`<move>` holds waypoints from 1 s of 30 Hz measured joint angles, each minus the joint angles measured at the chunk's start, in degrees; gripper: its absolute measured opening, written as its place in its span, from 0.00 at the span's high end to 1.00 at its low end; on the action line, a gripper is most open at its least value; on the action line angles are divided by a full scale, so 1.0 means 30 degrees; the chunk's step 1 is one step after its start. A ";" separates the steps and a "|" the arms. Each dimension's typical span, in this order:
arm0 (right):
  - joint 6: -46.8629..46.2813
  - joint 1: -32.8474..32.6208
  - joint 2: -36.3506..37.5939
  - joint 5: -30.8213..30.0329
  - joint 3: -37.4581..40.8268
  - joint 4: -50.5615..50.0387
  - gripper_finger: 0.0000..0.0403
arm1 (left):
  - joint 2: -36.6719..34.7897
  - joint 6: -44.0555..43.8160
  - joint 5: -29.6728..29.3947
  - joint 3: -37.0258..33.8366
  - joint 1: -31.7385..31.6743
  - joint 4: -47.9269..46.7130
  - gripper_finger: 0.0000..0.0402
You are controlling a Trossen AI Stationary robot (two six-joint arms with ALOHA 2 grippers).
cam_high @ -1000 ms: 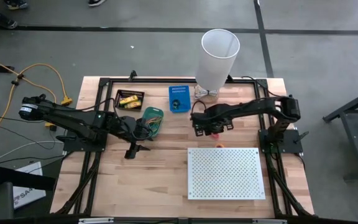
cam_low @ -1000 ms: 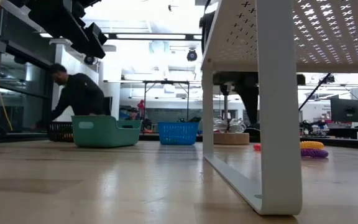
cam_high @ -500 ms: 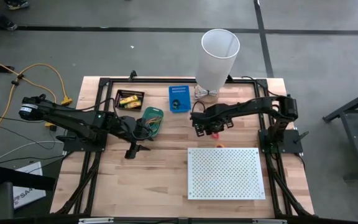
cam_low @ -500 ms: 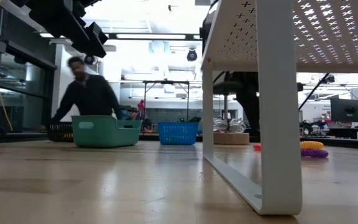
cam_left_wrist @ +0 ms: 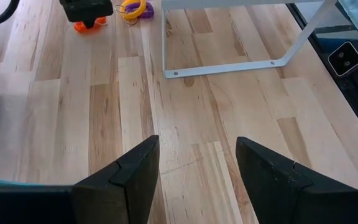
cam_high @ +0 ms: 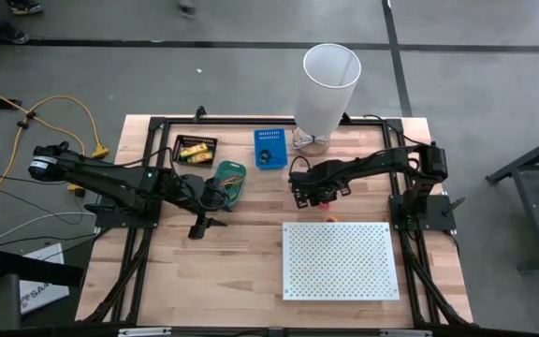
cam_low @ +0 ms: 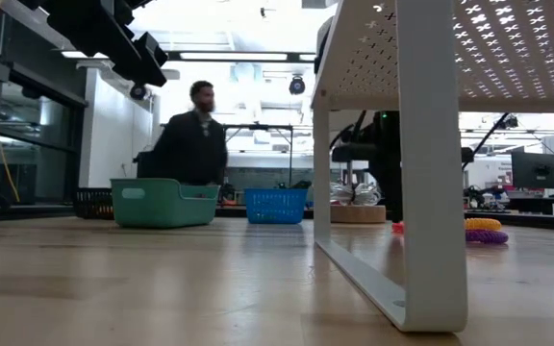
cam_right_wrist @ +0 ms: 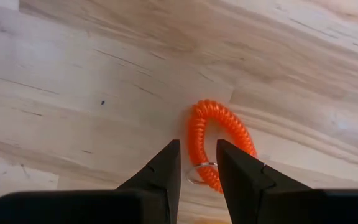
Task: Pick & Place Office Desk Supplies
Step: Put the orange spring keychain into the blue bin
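An orange coiled loop (cam_right_wrist: 219, 140) with a small metal ring (cam_right_wrist: 197, 175) lies flat on the wood. My right gripper (cam_right_wrist: 197, 167) points down over it near the table's middle (cam_high: 309, 196), narrowly open, with one fingertip on each side of the ring end. My left gripper (cam_left_wrist: 197, 162) is half open and hovers by the green basket (cam_high: 229, 178), which holds rubber bands. The black basket (cam_high: 196, 150) holds yellow packs. Yellow and purple coils (cam_low: 484, 230) lie on the table farther right. My right gripper comes from above with its fingertips (cam_right_wrist: 166, 165) on either side of the orange coil's ring end (cam_right_wrist: 194, 149). I cannot tell whether they touch it. The coil lies flat on the table.
A blue basket (cam_high: 269, 148) and a tall white bin (cam_high: 329, 89) stand at the far edge. The white perforated board (cam_high: 340, 260) stands on legs near the right near corner, with a small orange item (cam_high: 330, 219) beside it. A person (cam_low: 195, 144) walks in the room behind.
In the low view my right arm has come down toward the orange coil. The person in the room behind has walked from left to right. My left arm has kept still.
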State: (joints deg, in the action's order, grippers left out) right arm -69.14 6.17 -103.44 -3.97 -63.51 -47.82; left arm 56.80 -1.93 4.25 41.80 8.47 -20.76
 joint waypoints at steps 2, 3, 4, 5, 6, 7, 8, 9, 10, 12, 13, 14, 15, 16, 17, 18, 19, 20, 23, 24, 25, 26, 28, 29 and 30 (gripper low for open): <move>0.0002 0.0000 0.0006 -0.0036 0.0000 0.0103 0.77 | 0.0000 0.0000 -0.0004 0.0000 0.0007 0.0002 0.48; 0.0007 0.0000 0.0004 -0.0063 0.0000 0.0112 0.77 | 0.0000 0.0000 0.0000 0.0000 0.0007 0.0009 0.48; 0.0002 0.0008 0.0002 -0.0065 0.0000 0.0088 0.77 | 0.0000 0.0000 0.0000 0.0000 0.0002 0.0009 0.48; 0.0007 0.0045 0.0007 -0.0065 0.0000 0.0059 0.77 | 0.0000 0.0000 0.0000 0.0000 0.0000 0.0009 0.48; 0.0007 0.0084 0.0007 -0.0057 0.0000 0.0056 0.77 | 0.0000 0.0000 0.0000 0.0000 0.0000 0.0009 0.48; 0.0025 0.0087 0.0007 -0.0065 0.0000 0.0062 0.77 | 0.0000 0.0000 0.0000 0.0000 0.0007 0.0009 0.48; 0.0073 0.0087 0.0007 -0.0065 0.0000 0.0054 0.77 | 0.0000 0.0000 0.0000 0.0000 0.0002 0.0009 0.48; 0.0073 0.0087 0.0001 -0.0085 0.0000 0.0047 0.77 | -0.0005 0.0000 0.0000 0.0000 0.0000 0.0009 0.48; 0.0073 0.0087 0.0002 -0.0119 0.0000 0.0047 0.77 | 0.0000 0.0000 0.0000 0.0000 0.0000 0.0009 0.48; 0.0066 0.0087 0.0007 -0.0117 0.0162 0.0234 0.77 | 0.0000 0.0000 0.0000 0.0000 0.0005 0.0009 0.48; 0.0037 0.0080 0.0007 -0.0108 0.0290 0.0280 0.77 | 0.0000 0.0000 0.0000 0.0000 0.0002 0.0009 0.48; -0.0017 0.0080 0.0005 -0.0081 0.0425 0.0273 0.77 | 0.0000 0.0000 0.0000 0.0000 0.0004 0.0009 0.48; -0.0039 0.0073 0.0001 0.0000 0.0584 0.0285 0.77 | 0.0000 0.0000 0.0000 0.0000 0.0007 0.0010 0.48; -0.0073 0.0073 0.0007 0.0160 0.0717 0.0381 0.77 | 0.0000 0.0000 0.0000 0.0000 0.0000 0.0016 0.48; -0.0073 0.0073 0.0007 0.0333 0.0864 0.0630 0.77 | 0.0000 0.0000 0.0000 0.0000 0.0007 0.0016 0.48; -0.0073 0.0073 0.0000 0.0446 0.0979 0.0867 0.77 | 0.0000 0.0000 0.0000 0.0000 0.0007 0.0009 0.48; -0.0073 0.0066 0.0007 0.0480 0.1019 0.1051 0.77 | 0.0000 0.0000 0.0000 0.0000 0.0007 0.0016 0.48; -0.0073 0.0066 0.0002 0.0446 0.1058 0.1225 0.77 | 0.0000 0.0000 -0.0002 0.0000 0.0006 0.0018 0.48; -0.0073 0.0066 0.0007 0.0431 0.1064 0.1447 0.77 | 0.0000 0.0000 0.0000 0.0000 0.0000 0.0016 0.48; -0.0073 0.0069 0.0000 0.0431 0.1064 0.1533 0.77 | 0.0000 0.0000 0.0000 0.0000 0.0000 0.0017 0.48; -0.0073 0.0066 0.0005 0.0433 0.1064 0.1555 0.77 | 0.0000 0.0000 0.0000 0.0000 0.0007 0.0024 0.48; -0.0073 0.0066 0.0005 0.0429 0.1064 0.1548 0.77 | -0.0001 0.0000 0.0000 0.0000 0.0004 0.0024 0.48; -0.0073 0.0066 0.0000 0.0416 0.1064 0.1555 0.77 | -0.0001 0.0000 -0.0004 0.0000 0.0004 0.0073 0.48; -0.0073 0.0066 0.0007 0.0409 0.1064 0.1549 0.77 | 0.0000 0.0000 0.0000 0.0000 0.0002 0.0069 0.48; -0.0073 0.0066 0.0007 0.0409 0.1064 0.1555 0.77 | 0.0000 0.0000 0.0000 0.0000 0.0004 0.0078 0.48</move>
State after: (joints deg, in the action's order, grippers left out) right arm -69.36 6.37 -103.42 -2.74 -60.31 -43.16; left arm 56.80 -1.93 4.25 41.80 8.48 -20.52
